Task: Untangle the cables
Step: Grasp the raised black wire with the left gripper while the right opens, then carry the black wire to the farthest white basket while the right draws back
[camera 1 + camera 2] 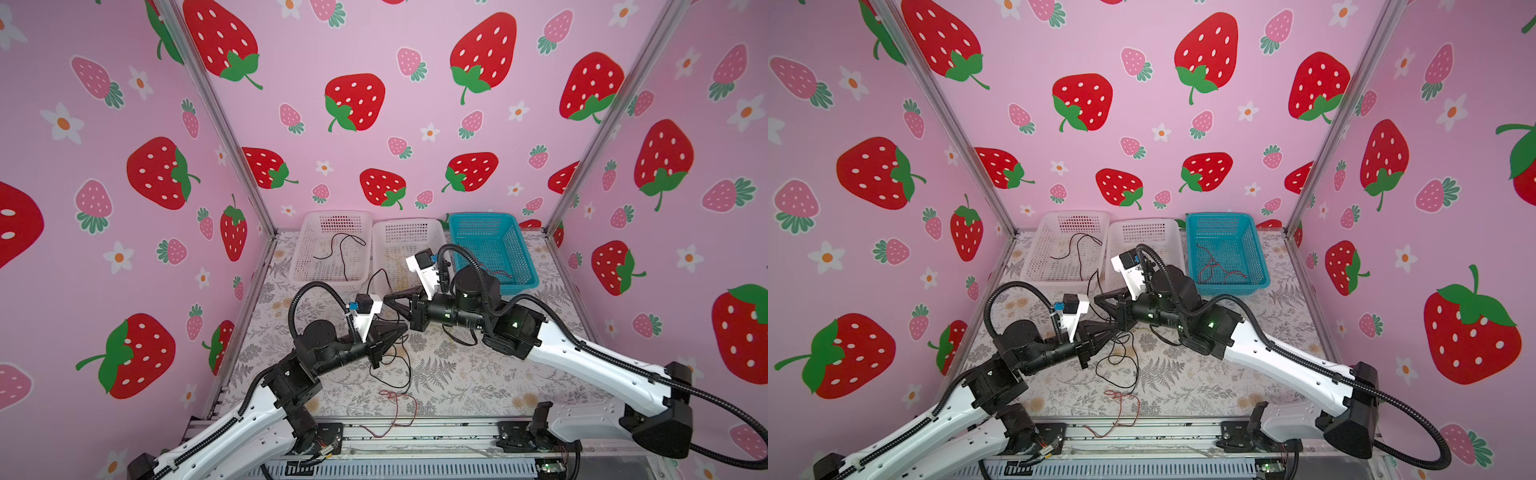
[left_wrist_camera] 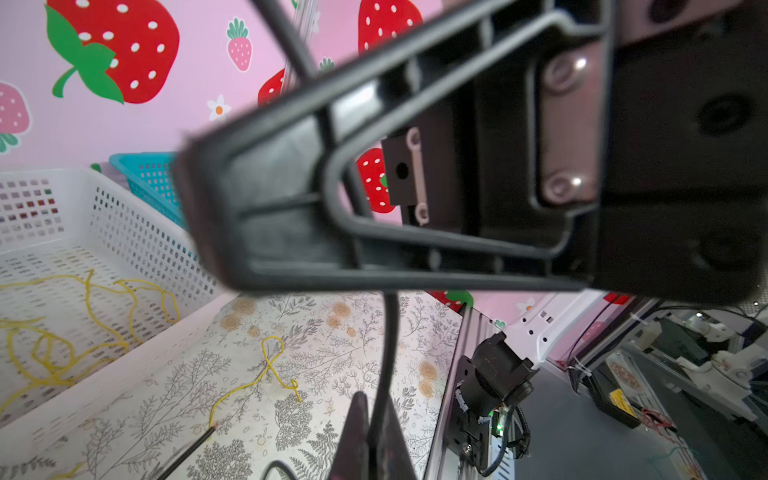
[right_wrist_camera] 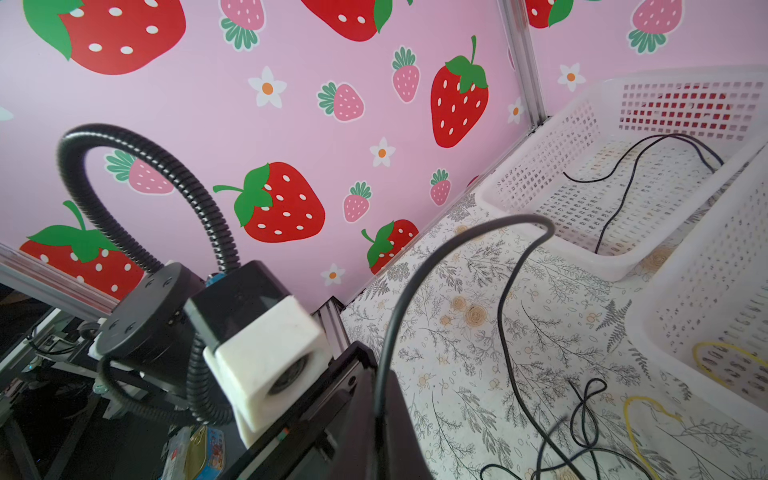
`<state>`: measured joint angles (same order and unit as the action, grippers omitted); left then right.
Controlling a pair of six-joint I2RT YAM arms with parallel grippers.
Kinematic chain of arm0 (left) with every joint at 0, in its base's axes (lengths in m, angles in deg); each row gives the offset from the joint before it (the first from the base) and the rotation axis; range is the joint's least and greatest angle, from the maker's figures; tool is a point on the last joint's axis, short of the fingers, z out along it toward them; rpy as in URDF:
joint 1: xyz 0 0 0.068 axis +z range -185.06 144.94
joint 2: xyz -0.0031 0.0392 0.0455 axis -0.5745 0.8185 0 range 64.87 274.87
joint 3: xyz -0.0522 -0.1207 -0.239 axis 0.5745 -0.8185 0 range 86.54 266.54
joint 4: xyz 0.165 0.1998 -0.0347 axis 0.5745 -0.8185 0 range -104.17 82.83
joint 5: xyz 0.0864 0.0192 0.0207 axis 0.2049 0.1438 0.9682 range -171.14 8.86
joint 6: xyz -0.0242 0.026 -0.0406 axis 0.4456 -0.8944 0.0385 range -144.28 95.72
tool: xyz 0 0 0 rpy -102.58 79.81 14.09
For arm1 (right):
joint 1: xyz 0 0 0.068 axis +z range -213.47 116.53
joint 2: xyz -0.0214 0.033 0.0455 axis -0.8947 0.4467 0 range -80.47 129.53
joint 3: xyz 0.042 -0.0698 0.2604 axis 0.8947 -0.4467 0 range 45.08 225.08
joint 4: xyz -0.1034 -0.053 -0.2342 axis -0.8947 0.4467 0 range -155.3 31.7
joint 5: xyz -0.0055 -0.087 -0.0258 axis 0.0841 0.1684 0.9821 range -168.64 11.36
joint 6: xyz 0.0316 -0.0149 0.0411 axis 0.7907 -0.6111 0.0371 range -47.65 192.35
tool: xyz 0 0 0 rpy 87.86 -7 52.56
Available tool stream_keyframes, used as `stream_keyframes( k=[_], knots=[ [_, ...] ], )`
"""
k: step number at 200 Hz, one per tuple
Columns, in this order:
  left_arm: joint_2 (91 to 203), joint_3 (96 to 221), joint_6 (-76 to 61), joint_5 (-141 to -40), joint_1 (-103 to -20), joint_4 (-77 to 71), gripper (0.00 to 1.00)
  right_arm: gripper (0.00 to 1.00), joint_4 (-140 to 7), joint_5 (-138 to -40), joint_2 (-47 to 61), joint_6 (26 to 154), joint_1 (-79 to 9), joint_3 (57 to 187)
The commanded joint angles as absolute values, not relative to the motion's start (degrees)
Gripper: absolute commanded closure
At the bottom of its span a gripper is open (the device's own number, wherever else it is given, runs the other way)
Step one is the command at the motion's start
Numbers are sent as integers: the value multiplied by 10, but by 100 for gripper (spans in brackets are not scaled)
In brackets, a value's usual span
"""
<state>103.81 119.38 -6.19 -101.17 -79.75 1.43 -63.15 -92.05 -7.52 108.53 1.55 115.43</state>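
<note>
Floral tabletop (image 1: 457, 374); white basket (image 1: 301, 257) holds black cable (image 1: 341, 257); blue basket (image 1: 1219, 228), red cable (image 1: 1213, 262).

Both hands, left hand (image 1: 404, 329) and right hand (image 1: 387, 297), show you matt black plastic. White baskets (image 1: 299, 257) and blue basket (image 1: 525, 257): perforated plastic, faint sheen. Black cable (image 2: 387, 349): smooth sheath. Tabletop (image 1: 457, 365): matt floral print. Corner post (image 1: 222, 124): brushed metal.

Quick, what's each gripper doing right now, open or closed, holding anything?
Left gripper: closed on a black cable.
Right gripper: closed on a black cable too; same one or not, unclear.
</note>
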Motion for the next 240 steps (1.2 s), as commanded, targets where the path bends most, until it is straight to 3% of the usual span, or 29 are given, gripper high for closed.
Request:
stream_keyframes(
  k=[1, 37, 77, 141, 179, 185, 240],
  knots=[
    [1023, 1213, -64, -1003, -797, 19, 100, 100, -641, -910, -97, 1087, 19, 1139],
    [1001, 1202, -62, -985, -797, 13, 100, 100, -646, -877, -110, 1092, 19, 1113],
    [987, 1210, -60, -959, -797, -12, 100, 84, -647, -850, -125, 1091, 19, 1090],
    [1024, 1314, -92, -845, -783, -160, 100, 39, -618, -722, -204, 1079, 15, 1030],
    [1065, 1375, -105, -872, -706, -189, 100, 10, -607, -631, -279, 1071, 13, 957],
    [1073, 1382, -104, -880, -688, -188, 100, 0, -605, -616, -305, 1069, 13, 943],
    [1172, 1459, -85, -948, -524, -165, 100, 1, -589, -501, -419, 1046, 12, 841]
  ],
)
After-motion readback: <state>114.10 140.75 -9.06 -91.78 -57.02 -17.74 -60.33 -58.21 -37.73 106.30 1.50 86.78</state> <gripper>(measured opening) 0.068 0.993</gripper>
